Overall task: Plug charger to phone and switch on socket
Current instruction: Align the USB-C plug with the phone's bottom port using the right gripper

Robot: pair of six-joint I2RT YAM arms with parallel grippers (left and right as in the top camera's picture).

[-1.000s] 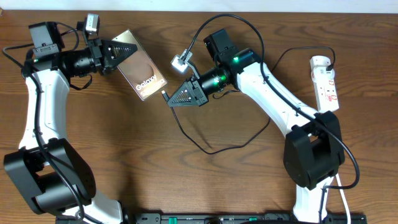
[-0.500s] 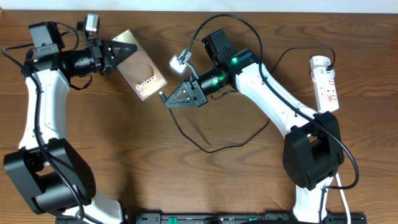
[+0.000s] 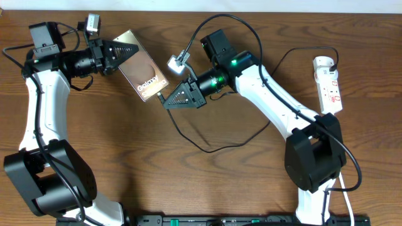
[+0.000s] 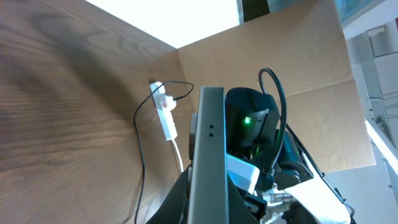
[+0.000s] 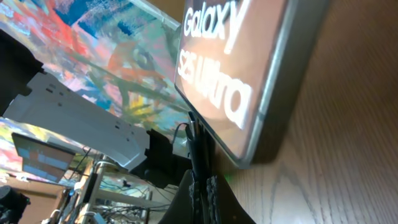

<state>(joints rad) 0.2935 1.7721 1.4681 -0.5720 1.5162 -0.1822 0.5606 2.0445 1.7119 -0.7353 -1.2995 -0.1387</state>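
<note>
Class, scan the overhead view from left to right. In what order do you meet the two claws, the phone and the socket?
left claw → phone → right claw → socket

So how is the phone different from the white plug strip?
The phone is brownish and glossy with white letters; the power strip is white with red marks. The phone is a wide flat rectangle; the power strip is long and narrow with a rounded end. The left end effector grips the phone, while neither end effector touches the power strip, far to the right. Both are over the same wooden table.
</note>
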